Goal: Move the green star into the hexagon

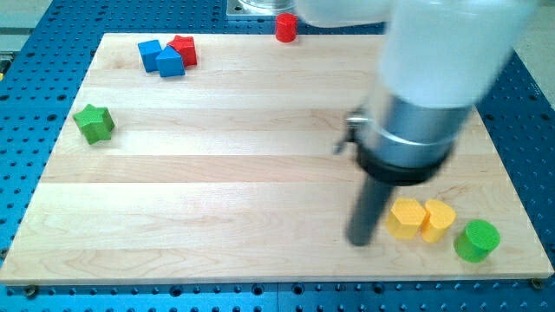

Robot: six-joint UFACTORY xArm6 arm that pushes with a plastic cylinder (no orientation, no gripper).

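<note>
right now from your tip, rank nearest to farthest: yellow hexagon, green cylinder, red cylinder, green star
From my tip:
1. yellow hexagon, just to the view's right of it
2. green cylinder, farther right, near the board's bottom edge
3. red cylinder, at the view's top edge
4. green star, far on the view's left

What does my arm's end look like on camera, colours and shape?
A wide white, blurred housing narrows into a grey metallic ring over a black collar. From it descends a straight dark rod ending at my tip, just left of the yellow hexagon. No markings readable, no cables.

Star [94,122] at board's [217,199] left, hexagon [405,217] far right.
</note>
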